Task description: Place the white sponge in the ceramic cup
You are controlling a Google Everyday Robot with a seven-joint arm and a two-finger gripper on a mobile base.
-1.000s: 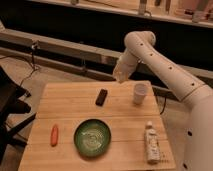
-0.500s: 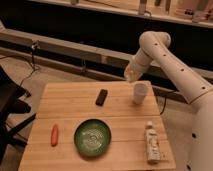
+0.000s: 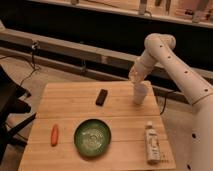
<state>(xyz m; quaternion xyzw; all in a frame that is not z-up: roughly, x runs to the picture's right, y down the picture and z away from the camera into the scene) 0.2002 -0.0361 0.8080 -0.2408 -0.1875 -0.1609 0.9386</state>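
Note:
The ceramic cup [image 3: 140,95] is a small plain white cup standing upright near the far right edge of the wooden table [image 3: 65,100]. My gripper [image 3: 135,80] hangs from the white arm directly above the cup's left rim, almost touching it. It is shut on a small off-white chunk, the white sponge [image 3: 133,75], which shows at its tip just over the cup's mouth. The sponge is partly hidden by the gripper.
A black oblong object [image 3: 101,96] lies left of the cup. A green bowl [image 3: 92,137] sits at the front middle, an orange carrot-like item [image 3: 54,134] at the front left, and a white labelled bottle [image 3: 151,143] lies at the front right. A dark chair stands off the table's left.
My gripper has moved right and slightly down with the sponge, from over the table's far middle to just above the cup. Nothing on the table has moved.

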